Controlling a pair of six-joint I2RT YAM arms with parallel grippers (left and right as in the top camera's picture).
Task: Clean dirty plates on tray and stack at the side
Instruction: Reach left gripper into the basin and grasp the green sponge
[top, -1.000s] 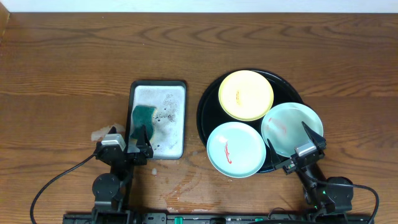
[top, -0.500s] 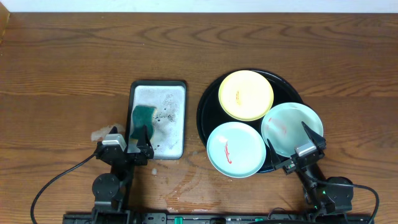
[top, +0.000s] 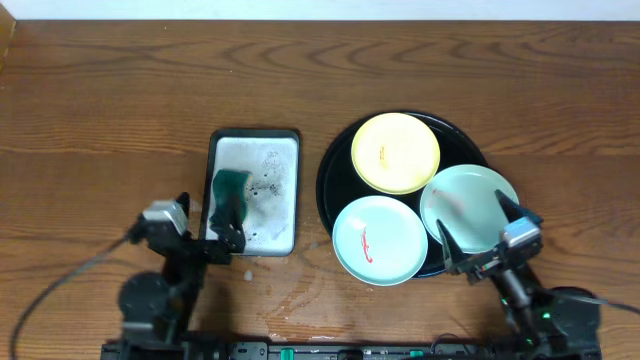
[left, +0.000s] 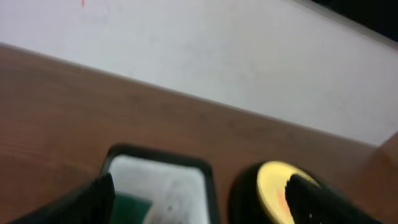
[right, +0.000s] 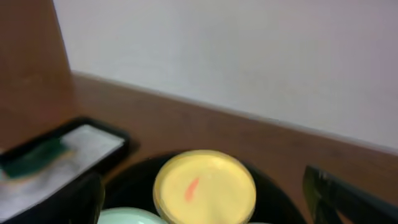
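Observation:
The black tray (top: 334, 165) holds three plates: a yellow plate (top: 395, 152) at the back, a light blue plate (top: 379, 240) at the front left, and a pale mint plate (top: 468, 207) at the right. All three have red smears. My right gripper (top: 478, 226) is open and empty over the front edge of the mint plate. My left gripper (top: 210, 218) is open and empty over the near end of the grey tray. The right wrist view shows the yellow plate (right: 205, 186) and the black tray (right: 134, 180) between my fingers.
A grey rectangular tray (top: 262, 165) with soapy residue lies left of the black tray and holds a green sponge (top: 230, 188). It also shows in the left wrist view (left: 165, 183). A wet patch (top: 300, 290) lies on the wooden table in front.
Both arms have risen from their rest pose. Neither wrist shifted much to the side. The plates and the sponge have not moved.

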